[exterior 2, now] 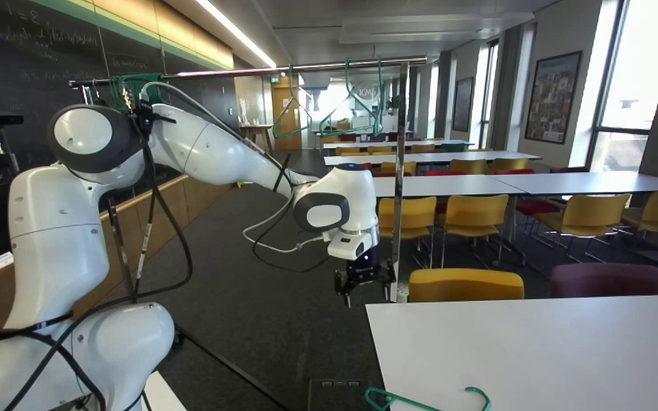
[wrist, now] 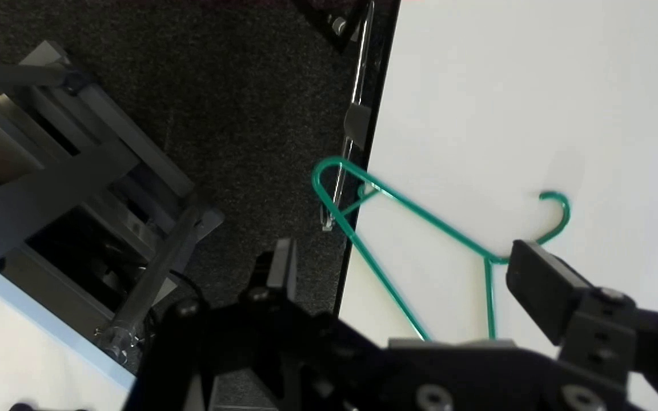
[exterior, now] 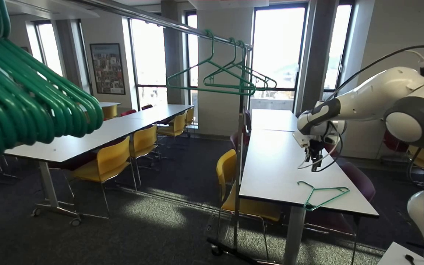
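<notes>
My gripper point(wrist: 402, 248) stands open, its two fingers far apart with nothing between them. In the wrist view a green hanger point(wrist: 434, 221) lies beyond the fingers on a white table point(wrist: 534, 85); its hook curls to the right. One end of the hanger juts past the table edge over the dark floor, while its lower part is hidden behind the gripper body. In an exterior view the gripper point(exterior: 313, 162) is above the table, higher than the hanger point(exterior: 326, 201) and apart from it. Only part of the hanger point(exterior 2: 409, 401) shows at the bottom of an exterior view.
A metal rail point(exterior: 182, 27) carries a few green hangers point(exterior: 212, 90) near its end post and a dense bunch point(exterior: 42, 99) farther along. The rack's upright post point(exterior 2: 400, 171) stands beside the table. Yellow chairs point(exterior 2: 466, 285) and a purple chair point(exterior: 359, 180) flank the table.
</notes>
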Robot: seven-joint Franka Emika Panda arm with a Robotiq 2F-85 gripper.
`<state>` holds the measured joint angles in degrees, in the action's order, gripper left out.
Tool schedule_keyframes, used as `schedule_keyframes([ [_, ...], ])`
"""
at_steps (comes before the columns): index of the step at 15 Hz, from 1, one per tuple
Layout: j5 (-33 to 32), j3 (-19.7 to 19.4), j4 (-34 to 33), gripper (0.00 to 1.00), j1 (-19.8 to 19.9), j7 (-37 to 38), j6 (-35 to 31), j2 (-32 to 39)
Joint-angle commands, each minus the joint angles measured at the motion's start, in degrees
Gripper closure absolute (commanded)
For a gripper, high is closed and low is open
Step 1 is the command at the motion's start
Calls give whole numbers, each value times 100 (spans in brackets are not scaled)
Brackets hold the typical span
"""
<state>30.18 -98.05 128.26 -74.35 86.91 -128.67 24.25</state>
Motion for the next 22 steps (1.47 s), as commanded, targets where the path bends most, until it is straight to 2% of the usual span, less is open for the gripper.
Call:
schedule_keyframes([
  [1,-261,629,-182,0,1099,-120,30,-307],
  [3,-355,1019,-255,0,1650,67,114,-308],
  [4,-172,683,-59,0,1229,-67,-1,-101],
  [5,-177,767,-56,0,1359,-67,-1,-100],
  [17,-176,764,-48,0,1278,-64,-1,-77],
  [18,-271,771,-69,0,1319,-283,206,-237],
  [22,-400,725,-33,0,1471,-1178,134,-436],
])
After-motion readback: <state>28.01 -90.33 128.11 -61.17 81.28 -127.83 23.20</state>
